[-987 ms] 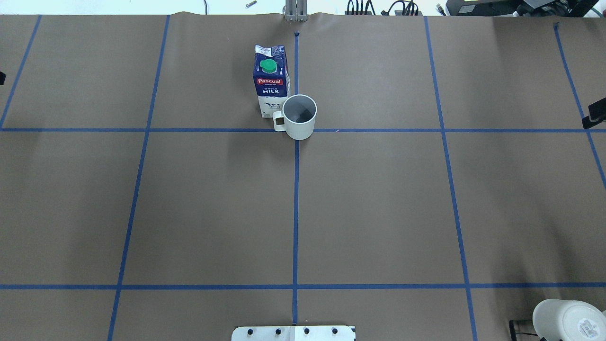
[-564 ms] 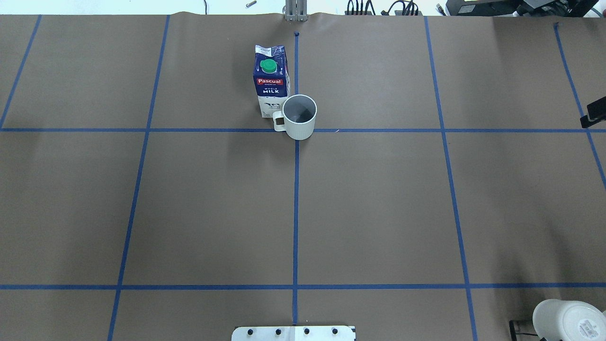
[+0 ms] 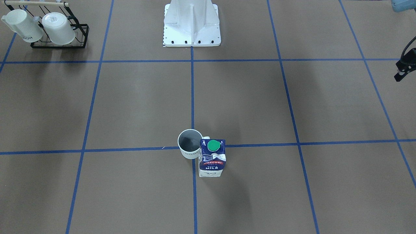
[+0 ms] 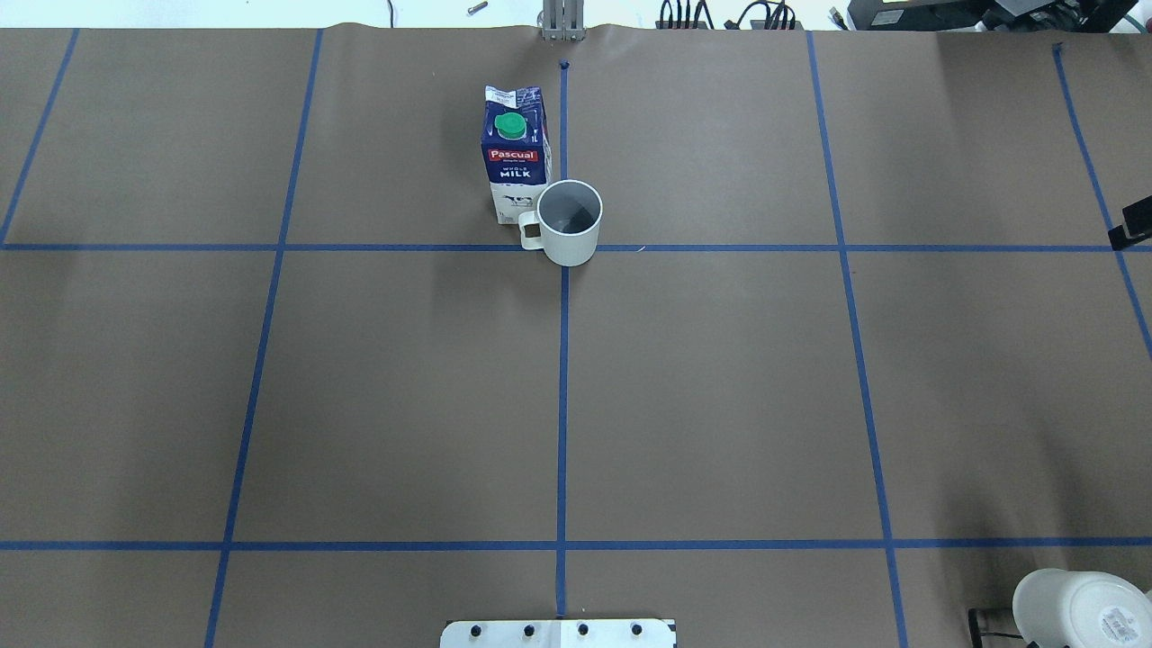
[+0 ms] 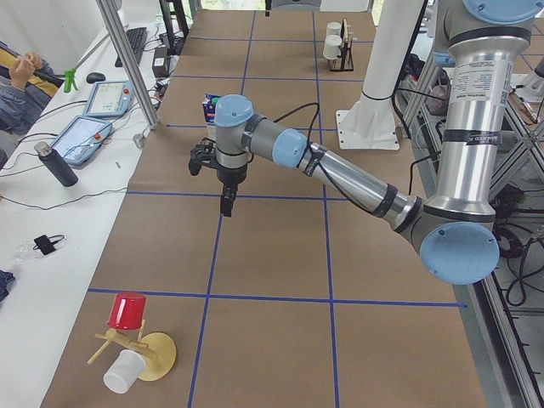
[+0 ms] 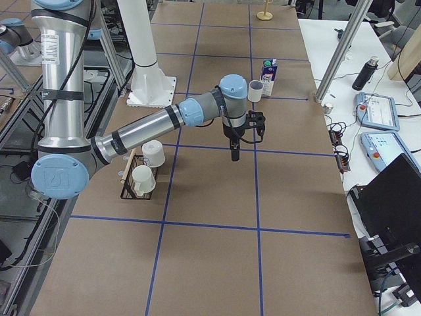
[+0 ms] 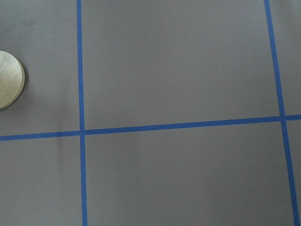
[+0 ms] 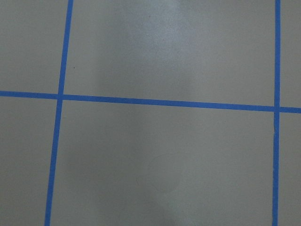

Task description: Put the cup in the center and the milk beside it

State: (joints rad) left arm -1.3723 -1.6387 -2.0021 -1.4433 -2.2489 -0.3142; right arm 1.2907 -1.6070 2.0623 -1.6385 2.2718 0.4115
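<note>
The cup (image 4: 570, 222) stands just beside the milk (image 4: 515, 153) on the tabletop (image 4: 720, 405). The left gripper (image 5: 225, 208) and right gripper (image 6: 234, 155) are wide open.

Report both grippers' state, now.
Left gripper: open.
Right gripper: open.

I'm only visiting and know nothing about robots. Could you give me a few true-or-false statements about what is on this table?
1. The milk stands upright. True.
2. The cup lies on its side. False: it stands upright with its opening up.
3. The milk's cap is red. False: it is green.
4. Two other mugs sit with a black wire rack, far from the cup. True.
</note>
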